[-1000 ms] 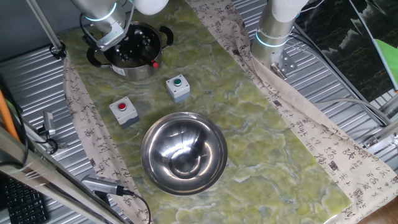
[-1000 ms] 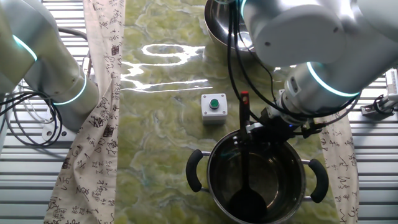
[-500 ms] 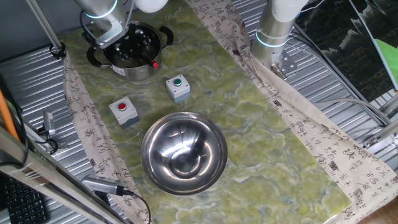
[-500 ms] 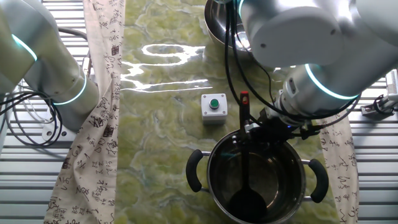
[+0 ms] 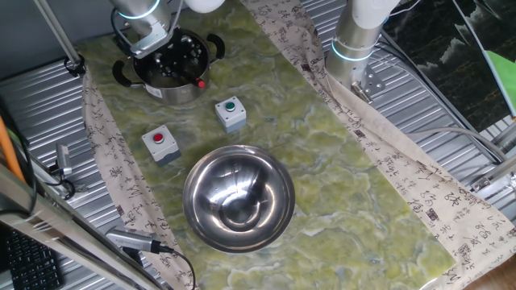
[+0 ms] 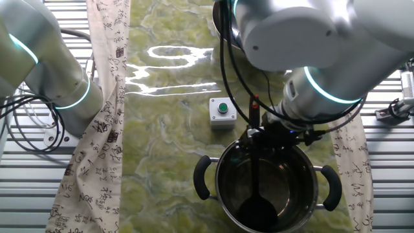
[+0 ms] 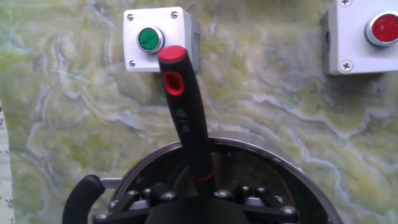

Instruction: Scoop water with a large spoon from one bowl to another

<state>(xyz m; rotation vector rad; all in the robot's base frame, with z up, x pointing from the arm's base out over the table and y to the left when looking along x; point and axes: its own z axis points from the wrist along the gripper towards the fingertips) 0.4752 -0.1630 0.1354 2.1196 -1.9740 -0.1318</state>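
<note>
Fingers (image 7: pixel 200 194) at bottom of hand view, hidden under black bracket — cannot tell if I'm clamped on handle or just around it. Large spoon (image 7: pixel 185 109) stands between them, red tip toward 12 o'clock, ladle end sunk in handled pot (image 6: pixel 266 188). Water not visible to me, only dark interior. I judge step: reach to grip spoon, still at source. Next — confirm grip, scoop, lift level, carry to wide bowl (image 5: pixel 238 198), well apart, past green-button box (image 5: pixel 230 113) on surface (image 5: pixel 339 169).
</note>
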